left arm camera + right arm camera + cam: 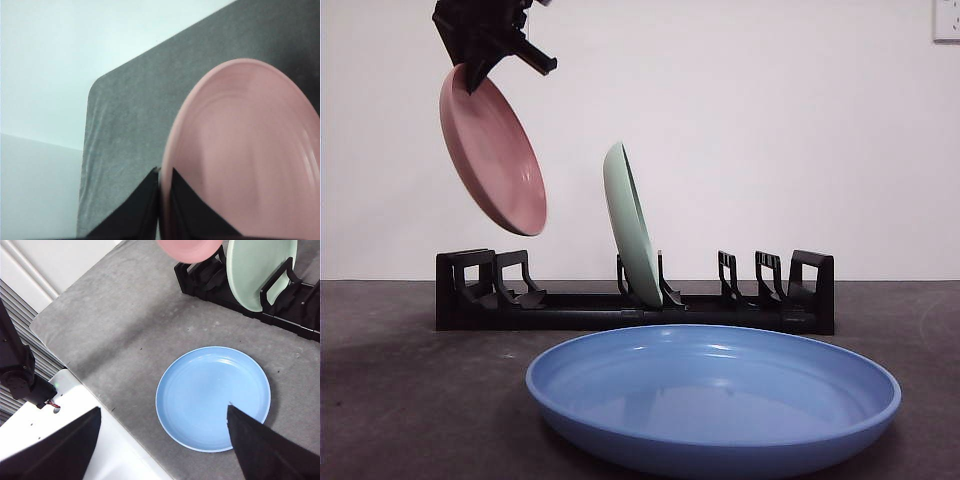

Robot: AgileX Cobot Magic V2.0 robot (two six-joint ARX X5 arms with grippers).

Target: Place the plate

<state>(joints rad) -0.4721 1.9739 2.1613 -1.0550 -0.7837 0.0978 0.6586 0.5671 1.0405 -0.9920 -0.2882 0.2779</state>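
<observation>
A pink plate hangs tilted in the air above the left end of the black dish rack. My left gripper is shut on its upper rim; in the left wrist view the two jaws pinch the edge of the pink plate. My right gripper is open and empty, high above the table's near side. From there the pink plate shows only as a sliver near the rack.
A pale green plate stands upright in a middle slot of the rack. A blue plate lies flat on the grey table in front of the rack. The table's edge and a white base with a black arm lie beside it.
</observation>
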